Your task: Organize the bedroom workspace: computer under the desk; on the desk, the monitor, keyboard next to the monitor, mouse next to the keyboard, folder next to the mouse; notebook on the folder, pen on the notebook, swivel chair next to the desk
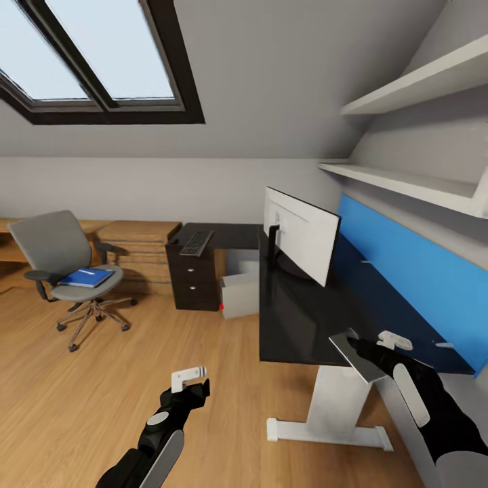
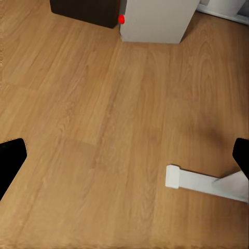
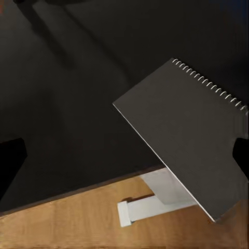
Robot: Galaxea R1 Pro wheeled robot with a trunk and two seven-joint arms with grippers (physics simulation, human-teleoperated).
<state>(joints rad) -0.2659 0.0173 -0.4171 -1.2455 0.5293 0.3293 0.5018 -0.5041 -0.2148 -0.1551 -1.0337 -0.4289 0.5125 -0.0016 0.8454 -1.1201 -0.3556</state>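
The desk (image 1: 298, 318) runs along the blue-panelled wall at the right, its glossy black top turning a corner toward the dark drawer unit (image 1: 194, 278) further back, and its white leg (image 1: 332, 407) stands on the wooden floor (image 1: 135, 379). Across the room to the left, well apart from the desk, sits the swivel chair (image 1: 64, 264), grey with black armrests, and the blue folder (image 1: 86, 277) lies flat on its seat with a thin whitish pen (image 1: 86, 272) on top of it. The monitor (image 1: 303, 234) stands upright on the desk, its white back toward us, close to the wall. Under the desk, just beside the drawer unit, stands the computer (image 1: 238, 295), pale grey, with its small red button showing at the edge. The keyboard (image 1: 197, 242) lies on the far wing of the desk above the drawers, well away from the monitor.

The right gripper (image 1: 366, 352) hangs over the near edge of the desk above the notebook (image 3: 189, 150), a thin grey spiral-bound sheet tilted with one corner past the edge; its jaws are spread wide and do not pinch it. The left gripper (image 1: 190, 379) hovers low over bare floor, its jaws spread with nothing between them.
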